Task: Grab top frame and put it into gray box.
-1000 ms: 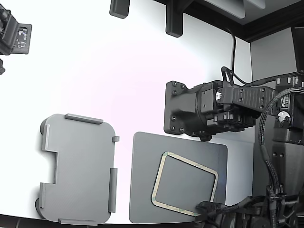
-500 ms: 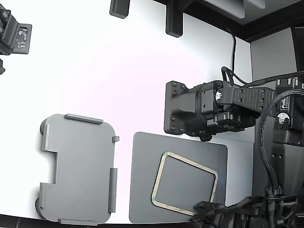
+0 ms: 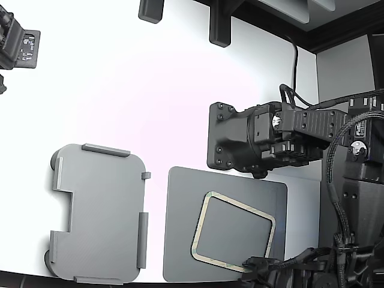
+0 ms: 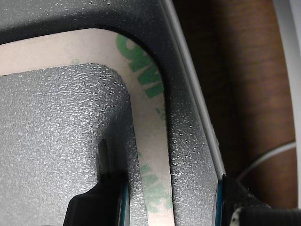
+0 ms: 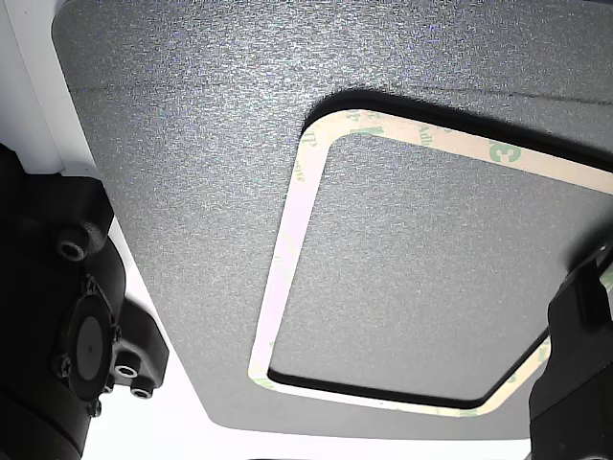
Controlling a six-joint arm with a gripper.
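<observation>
The top frame (image 3: 200, 225), a thin cream-green ring, lies on the dark gray mat (image 3: 180, 228) at the exterior view's lower right. My gripper (image 3: 255, 264) is low over the frame's near right corner. In the wrist view my gripper (image 4: 169, 202) is open. One fingertip (image 4: 101, 202) is inside the ring and the other (image 4: 240, 202) is past the mat's edge, with the frame's rim (image 4: 150, 141) between them. The other view shows the frame (image 5: 284, 244) and a dark finger (image 5: 575, 355) at its corner. The gray box (image 3: 99, 213) stands empty to the mat's left.
A second black arm (image 3: 252, 144) hangs still just beyond the mat. Black fixtures (image 3: 219, 27) stand at the white table's (image 3: 120, 90) far edge, and a dark device (image 3: 18, 42) at the far left. Cables and arm base (image 3: 354, 210) fill the right side.
My gripper has shifted very slightly at the frame's corner. The frame, the mat, the gray box and the second arm have not moved.
</observation>
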